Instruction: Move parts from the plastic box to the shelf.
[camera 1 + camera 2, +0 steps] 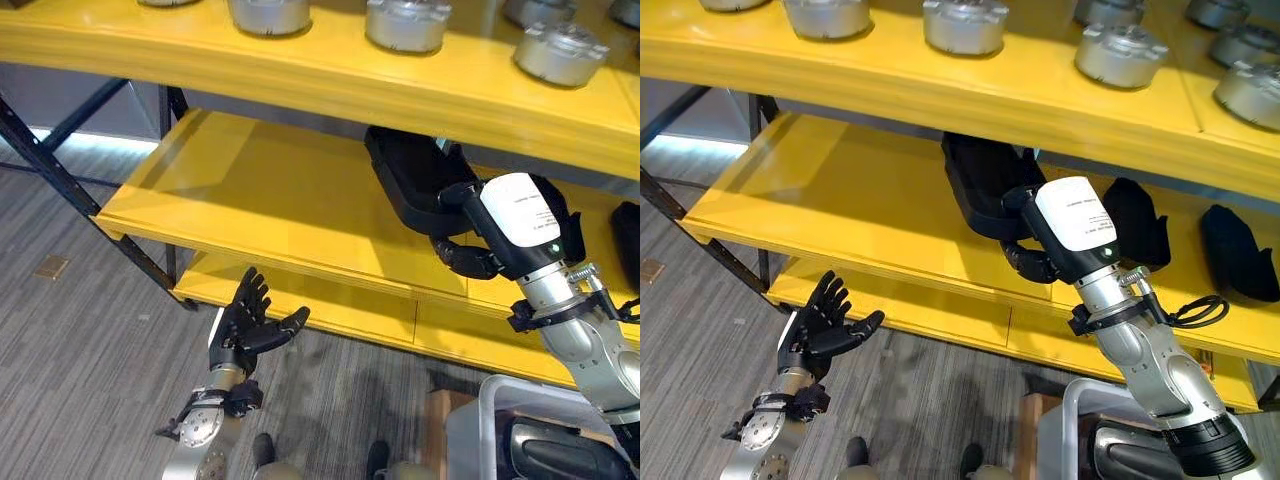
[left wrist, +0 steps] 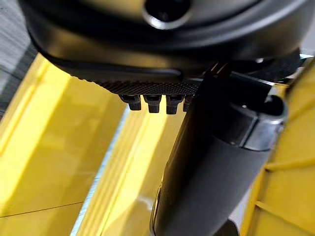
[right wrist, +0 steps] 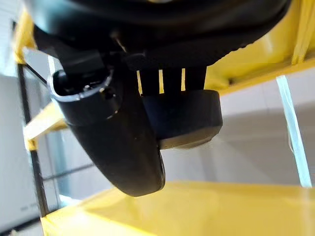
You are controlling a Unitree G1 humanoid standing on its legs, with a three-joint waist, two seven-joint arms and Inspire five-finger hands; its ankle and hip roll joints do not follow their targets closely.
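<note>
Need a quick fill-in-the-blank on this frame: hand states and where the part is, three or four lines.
1. The right hand holds a black part on the ____ shelf.
2. The left hand hangs below the shelf edge with its fingers ____.
3. The round parts on the top shelf are ____ in colour.
4. The plastic box sits at the robot's lower ____.

Missing words: middle; open; silver; right

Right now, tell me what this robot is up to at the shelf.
The right hand is reaching into the middle level of the yellow shelf, its fingers curled round a black part that it is placing there. More black parts lie further along that level, and silver parts sit above. The left hand hangs open below. The plastic box is beside the robot.
</note>
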